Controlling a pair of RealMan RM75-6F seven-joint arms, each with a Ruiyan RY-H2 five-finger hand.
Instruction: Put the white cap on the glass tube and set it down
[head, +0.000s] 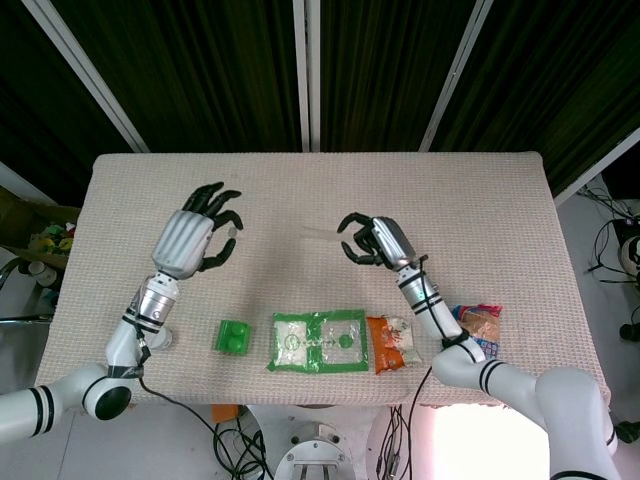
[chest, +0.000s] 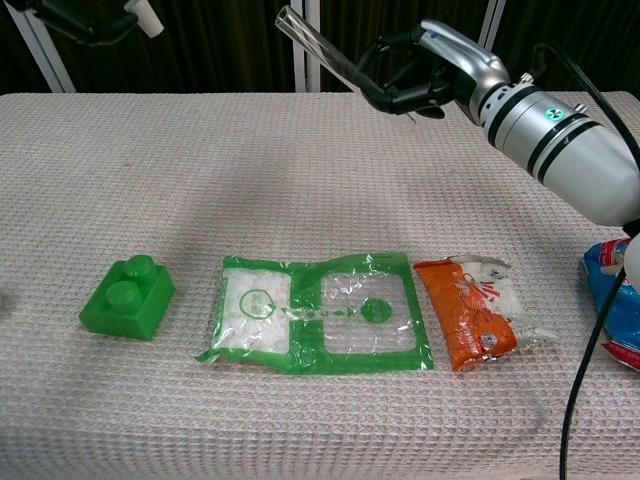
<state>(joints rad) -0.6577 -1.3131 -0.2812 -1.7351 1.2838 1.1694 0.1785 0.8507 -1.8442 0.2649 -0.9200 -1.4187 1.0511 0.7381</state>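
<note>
Glass tube (chest: 318, 48) held aloft above the far half of the table (head: 480, 200), tilted, open mouth aimed up and toward the robot's left. Right hand (chest: 412, 72) curls its fingers round the lower end, leaving the mouth free; that reads as presenting the opening for capping. White cap (chest: 146, 16) sits pinched at the fingertips of the left hand (head: 195, 236), also raised, well apart from the tube mouth. Both pieces are off the cloth, so the join is not yet made; judged early-to-mid task, alignment pending.

Hard to see: from the head view the tube is nearly invisible, only a faint pale streak (head: 318, 234) beside the right hand. Chest view crops the left hand at the top edge, so only dark fingertips and cap show. The tube's gripped end is hidden inside the fingers.

Near edge, untouched: green block (chest: 128, 296), green-and-clear packet (chest: 320, 312), orange-and-white packet (chest: 470, 310), blue packet (chest: 612, 312) cut off at the right.
</note>
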